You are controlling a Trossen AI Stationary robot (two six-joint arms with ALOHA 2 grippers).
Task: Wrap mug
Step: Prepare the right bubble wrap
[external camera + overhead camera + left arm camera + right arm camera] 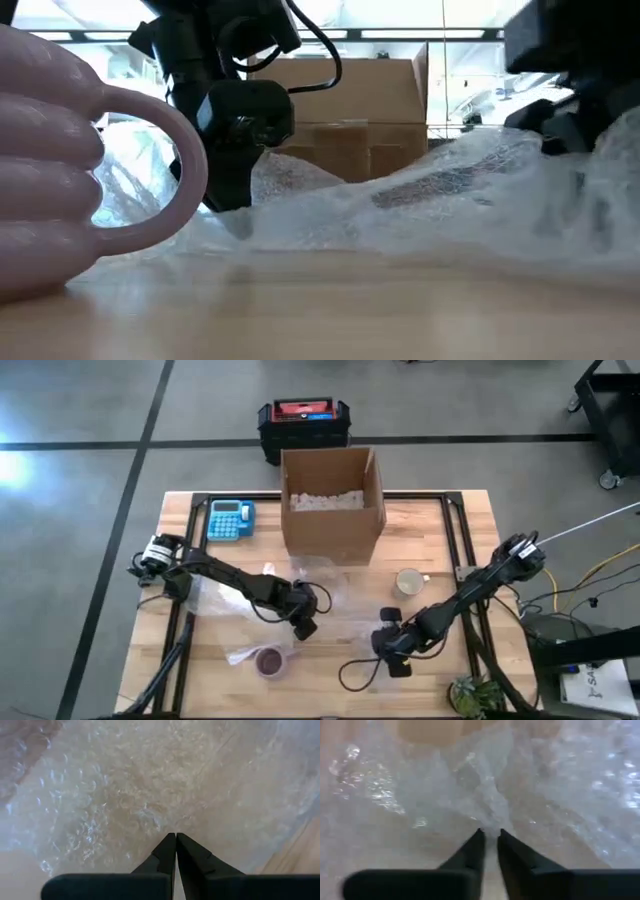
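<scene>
**Two grippers at a bubble-wrap sheet, mug lying apart**

On the wooden table [440, 520], seen from above, a cardboard box [332, 500] is standing open at the far edge, holding white packing fill; a blue calculator [230, 519] is lying just beside it on the left, and a black-and-red case [304, 422] is sitting on the floor beyond the table. A sheet of clear bubble wrap [345, 622] is spreading, crumpled, over the middle of the table between the two arms. The left arm is reaching in from the left edge, its left gripper [305, 626] pressing down at the sheet's left part; the left wrist view is showing its fingers [167, 852] meeting tip to tip over the wrap [150, 795], closed, and whether film is caught between them cannot be told. The right arm is reaching in from the right edge, its right gripper [392, 650] resting at the sheet's near right part; its fingers [477, 847] are still slightly open around a raised fold of the wrap [492, 815]. A pink mug [270, 660] is lying near the table's front edge, on the bare wood just in front of the wrap and apart from both grippers; the low view is showing its handle [185, 160] large in the foreground. A second, pale mug [408, 581] is standing upright near the box.
</scene>
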